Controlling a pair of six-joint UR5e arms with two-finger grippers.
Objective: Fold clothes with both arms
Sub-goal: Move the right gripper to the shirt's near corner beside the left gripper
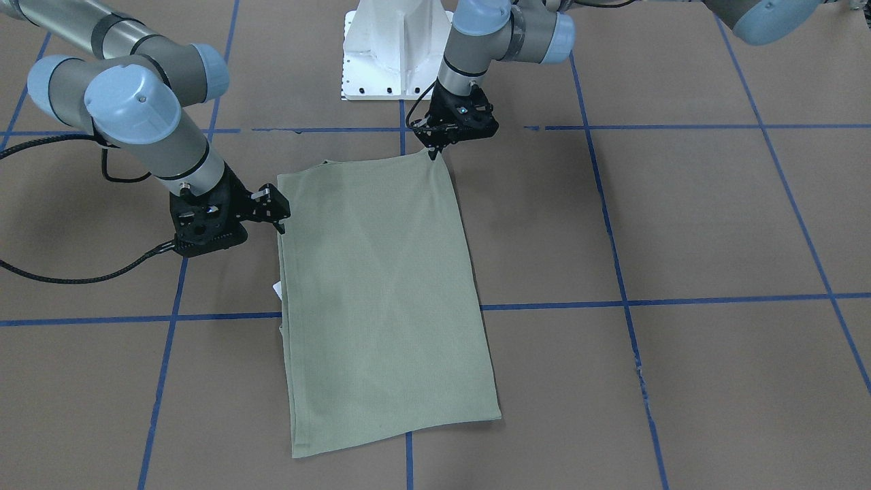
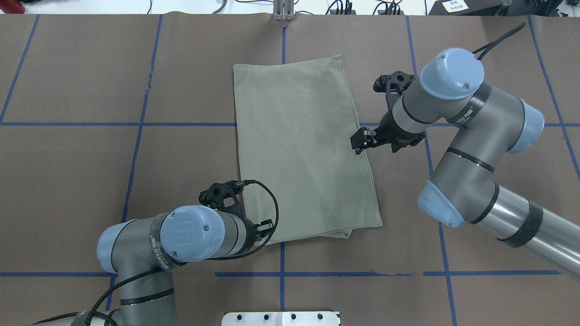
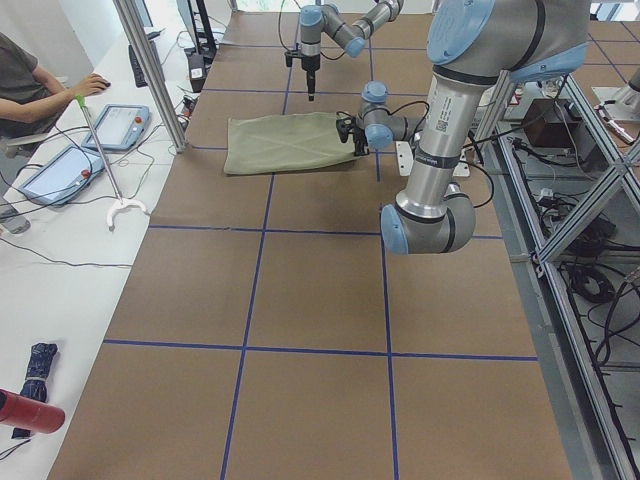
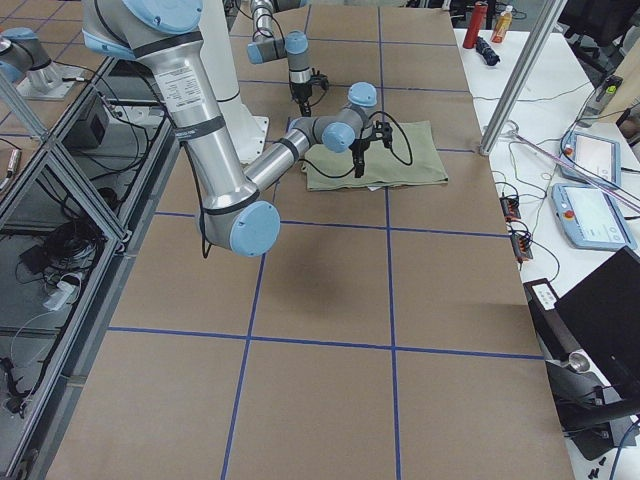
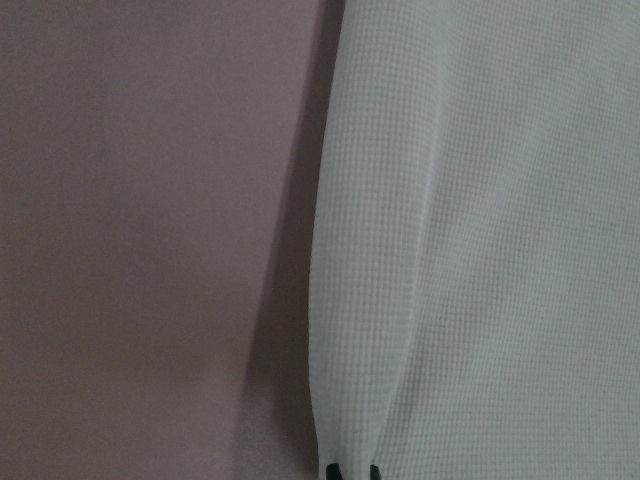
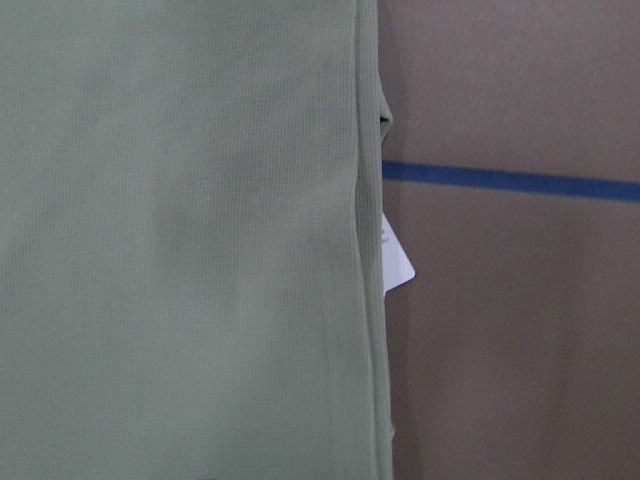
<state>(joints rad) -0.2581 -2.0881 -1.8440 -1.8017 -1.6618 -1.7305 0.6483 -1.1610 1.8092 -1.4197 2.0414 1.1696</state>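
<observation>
The sage-green shirt (image 1: 381, 286) lies folded into a flat rectangle in the middle of the table (image 2: 68, 181); it also shows in the overhead view (image 2: 303, 149). My left gripper (image 1: 433, 154) is down at the shirt's corner nearest the robot, on my left side. Its fingertips (image 5: 351, 470) are pinched on the fabric edge. My right gripper (image 2: 359, 146) hovers at the middle of the shirt's opposite long edge and looks open; no fingertips show in its wrist view. The white neck tag (image 6: 397, 260) sticks out from under that edge.
The white pedestal base (image 1: 395, 47) stands just behind the shirt. Blue tape lines cross the brown table cover. An operator (image 3: 30, 80) and tablets (image 3: 60, 165) sit past the table's far edge, and bottles (image 4: 485, 25) stand on the side bench.
</observation>
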